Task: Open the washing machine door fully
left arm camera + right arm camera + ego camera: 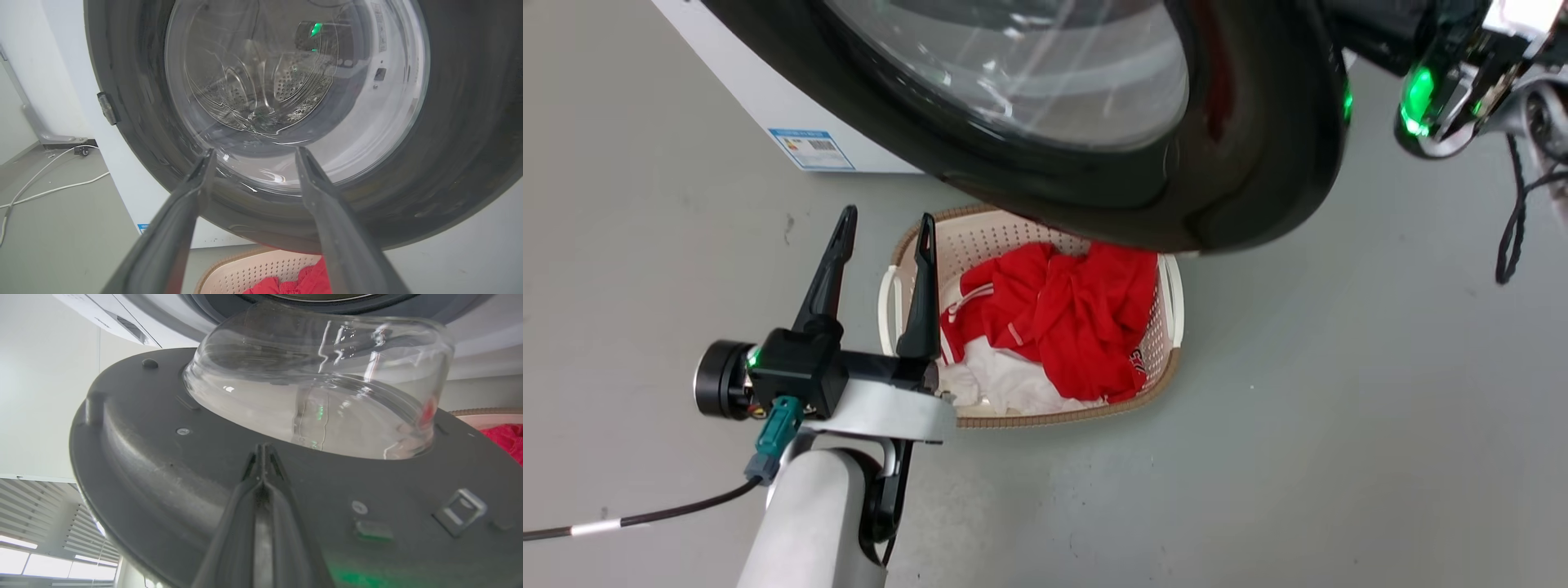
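Right tool [264, 455], pinched closed on nothing, seems to press the grey inner face of the washing machine door [163, 469], which hangs part-open above the laundry basket [1054, 420], so push steadily outward along the hinge arc while the left tool [888, 219], spread wide, hangs clear.

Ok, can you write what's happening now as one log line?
washing machine door: partly open | right claw: shut, tips at door's inner face | left claw: open, empty, above laundry basket
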